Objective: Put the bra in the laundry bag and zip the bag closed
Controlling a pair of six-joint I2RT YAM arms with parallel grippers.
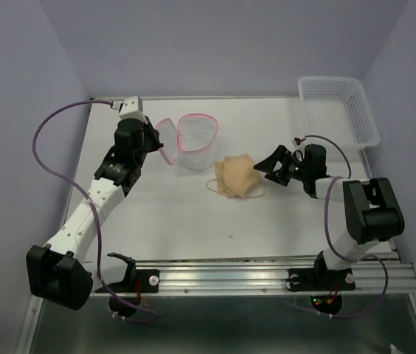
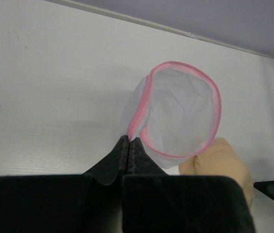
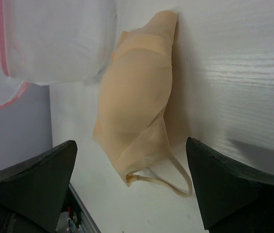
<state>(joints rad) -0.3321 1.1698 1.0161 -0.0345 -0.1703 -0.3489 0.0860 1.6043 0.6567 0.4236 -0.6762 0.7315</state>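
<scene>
The beige bra [image 1: 237, 177] lies folded on the white table, its thin strap looping toward the front. In the right wrist view the bra [image 3: 137, 92] fills the middle. My right gripper [image 1: 271, 166] is open just right of the bra, its fingertips apart on both sides of the strap [image 3: 168, 177]. The white mesh laundry bag [image 1: 195, 140] with pink zipper edging stands open behind the bra. My left gripper [image 2: 129, 141] is shut on the bag's pink edge [image 2: 138, 119] at its left side; the round opening [image 2: 183, 114] faces the camera.
A rigid white slotted plastic basket [image 1: 339, 110] stands at the back right corner. Purple walls enclose the table on three sides. A metal rail [image 1: 267, 274] runs along the near edge by the arm bases.
</scene>
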